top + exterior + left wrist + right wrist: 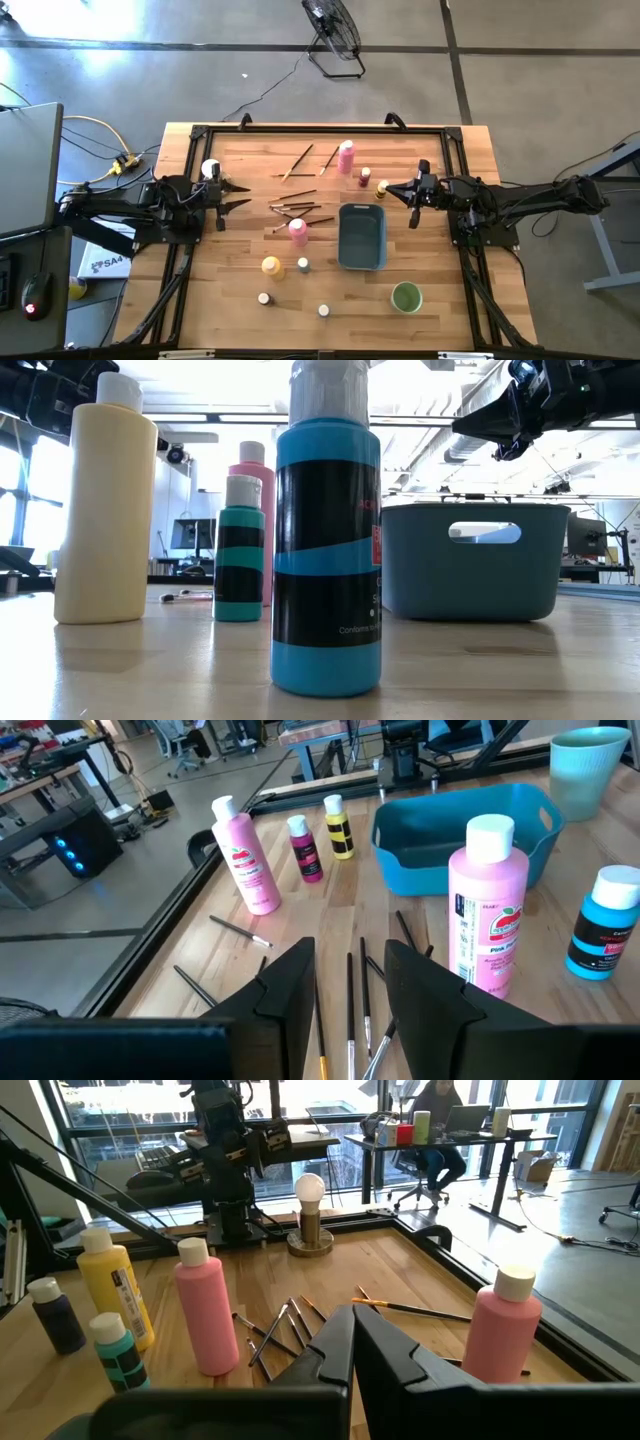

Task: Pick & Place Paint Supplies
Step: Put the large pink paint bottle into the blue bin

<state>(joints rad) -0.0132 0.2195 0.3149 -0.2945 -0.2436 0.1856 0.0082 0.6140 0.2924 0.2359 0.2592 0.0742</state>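
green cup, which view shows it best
The high view: the green cup shows whole, beside the tray. The left wrist view catches nearly all of it, at the top right; the low and right wrist views do not show it.

Upright pink bottles [298, 231], yellow bottle [271, 267], scattered paintbrushes [296, 207] on wood.

So there's a wooden counter [440, 300] filling the middle of the overhead shot, with a blue-grey tray [361, 237] sitting right of center and a round green cup [406, 297] below it toward the lower right. A floor fan [333, 30] stands at top center, and there's a computer mouse [35, 296] at far lower left.
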